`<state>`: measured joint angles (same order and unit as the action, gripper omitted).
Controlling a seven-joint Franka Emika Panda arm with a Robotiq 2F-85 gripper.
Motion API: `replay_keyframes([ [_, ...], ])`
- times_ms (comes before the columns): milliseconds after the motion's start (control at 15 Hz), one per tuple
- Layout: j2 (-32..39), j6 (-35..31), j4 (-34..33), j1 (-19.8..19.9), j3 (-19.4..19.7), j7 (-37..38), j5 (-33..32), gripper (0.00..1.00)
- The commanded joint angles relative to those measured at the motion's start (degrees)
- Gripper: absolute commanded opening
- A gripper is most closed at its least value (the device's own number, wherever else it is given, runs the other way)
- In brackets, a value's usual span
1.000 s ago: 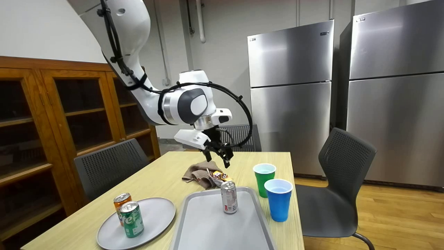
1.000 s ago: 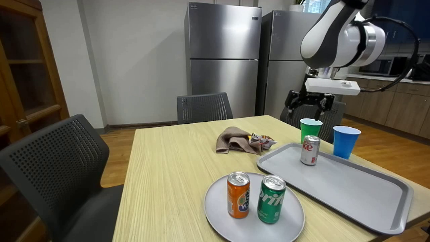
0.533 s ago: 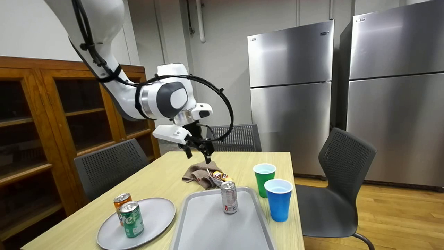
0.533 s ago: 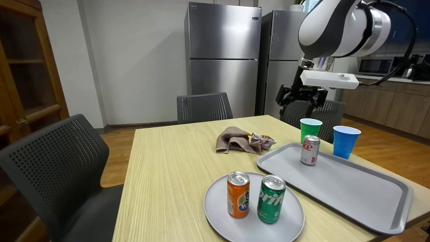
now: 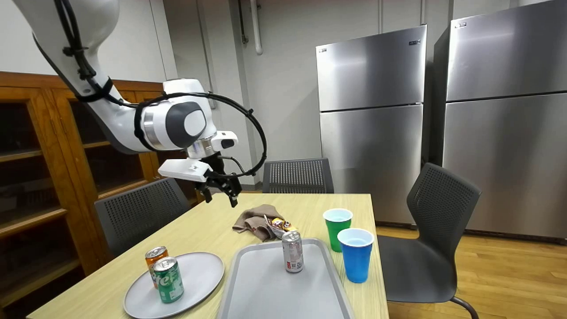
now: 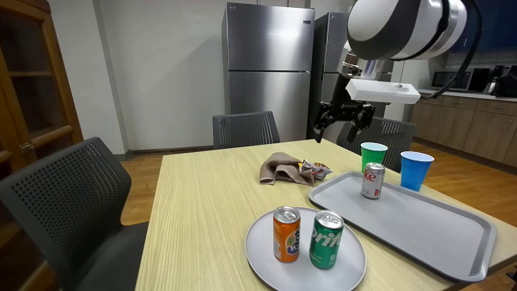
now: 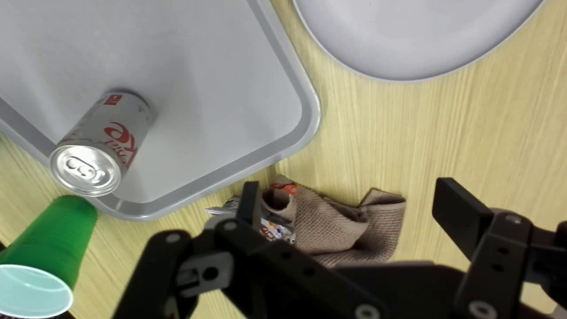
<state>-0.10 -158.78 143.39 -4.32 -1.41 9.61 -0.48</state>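
Pincer [image 6: 335,136] shifted away from green cup [image 6: 372,157], spread wide, empty, brown cloth [image 6: 282,170] lower down, apart from it

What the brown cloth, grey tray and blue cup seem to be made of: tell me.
Brown cloth: matte fabric, judging by its textured weave and soft folds.
Grey tray: probably moulded plastic, satin, with a smooth raised rim.
Blue cup: likely smooth plastic, coloured outside and pale inside; coated paper is possible.

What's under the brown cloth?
The table is under the brown cloth, and shiny wrapping shows at its edge. The cloth covers the rest, so I can't tell if anything hides there.
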Motion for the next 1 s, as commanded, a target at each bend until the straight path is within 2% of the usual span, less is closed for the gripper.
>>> replay_keyframes([
  [0, -3.4, 2.1, 2.0, -1.5, -2.8, -0.6, 0.0, 1.0],
  [933, -1.7, 2.5, 3.1, -9.6, -11.1, -5.9, 4.6, 1.0],
])
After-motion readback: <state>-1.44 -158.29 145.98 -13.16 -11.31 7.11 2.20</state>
